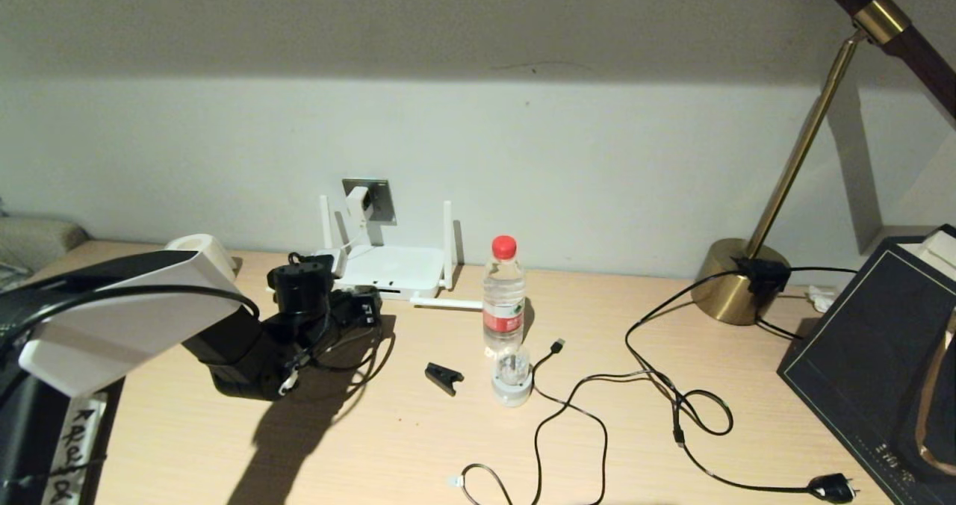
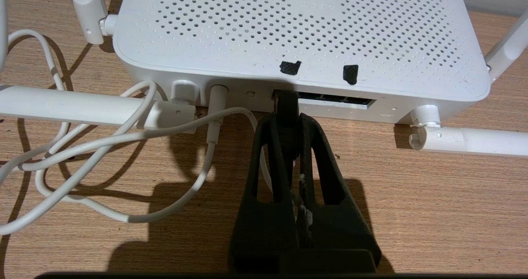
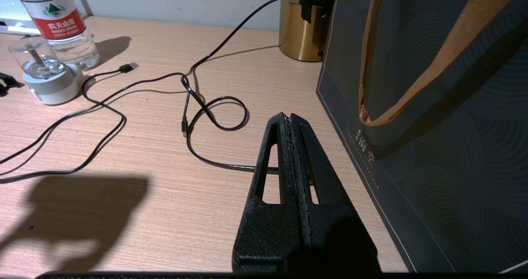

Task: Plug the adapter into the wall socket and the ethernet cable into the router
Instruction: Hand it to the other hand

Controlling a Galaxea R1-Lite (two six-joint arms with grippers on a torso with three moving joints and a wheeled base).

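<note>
The white adapter [image 1: 358, 202] sits in the grey wall socket [image 1: 379, 191] on the back wall. Its white cord [image 2: 103, 147] runs to the front edge of the router [image 2: 297, 31]. In the head view the router [image 1: 388, 266] lies flat below the socket. My left gripper [image 2: 287, 120] is shut on the black connector of the ethernet cable [image 2: 286, 101], whose tip is at the left end of the router's dark port row [image 2: 338, 101]. In the head view the left gripper [image 1: 364, 307] is right in front of the router. My right gripper [image 3: 290, 118] is shut and holds nothing, hovering over the desk beside a dark bag.
A water bottle [image 1: 503, 292], a small clear-domed device [image 1: 512, 378] and a black clip [image 1: 444, 376] stand mid-desk. A thin black USB cable [image 1: 567, 408] and a lamp cord with a black plug [image 1: 833, 486] trail across the desk. A brass lamp base [image 1: 739, 284] and a dark paper bag [image 1: 874, 341] are at right.
</note>
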